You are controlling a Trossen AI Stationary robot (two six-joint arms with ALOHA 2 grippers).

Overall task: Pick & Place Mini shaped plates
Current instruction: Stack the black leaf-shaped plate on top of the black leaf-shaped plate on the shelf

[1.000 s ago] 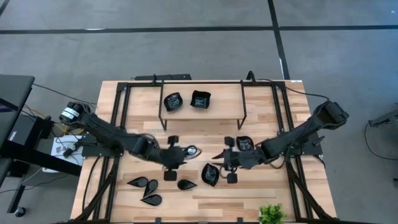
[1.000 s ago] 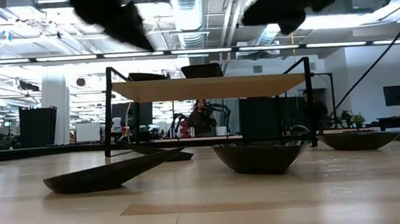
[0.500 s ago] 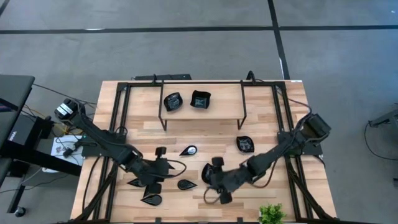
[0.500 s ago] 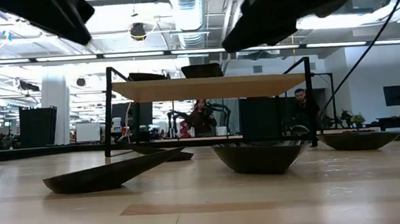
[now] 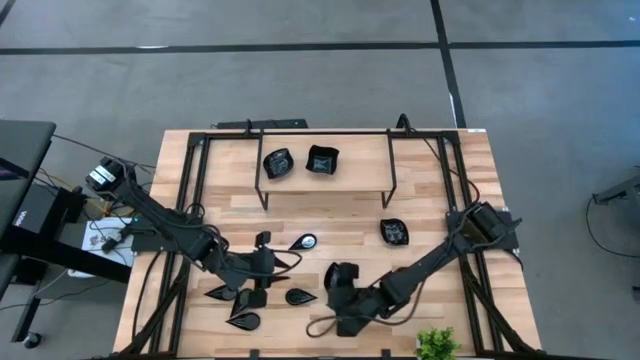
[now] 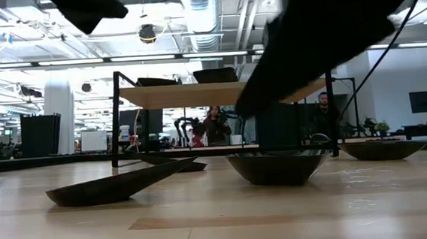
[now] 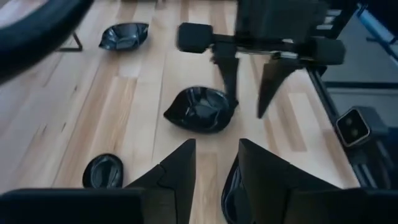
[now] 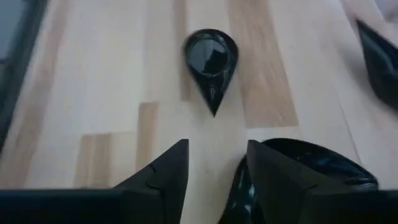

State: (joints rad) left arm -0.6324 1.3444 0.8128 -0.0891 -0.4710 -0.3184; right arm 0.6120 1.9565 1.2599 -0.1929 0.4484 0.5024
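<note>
Left gripper (image 5: 262,268) hangs raised over the front-left table (image 5: 420,215), fingers apart, holding nothing, among the teardrop plates (image 5: 222,293); one more teardrop plate (image 5: 303,242) lies mid-table. Right gripper (image 5: 338,298) sits at front centre, fingers partly open with one finger (image 8: 280,177) at the rim of a wavy plate (image 8: 323,163); whether it touches is unclear. Another wavy plate (image 5: 394,232) lies to the right. Two plates (image 5: 278,163) sit on the raised shelf (image 5: 360,165). Plant (image 5: 436,345) at front edge.
</note>
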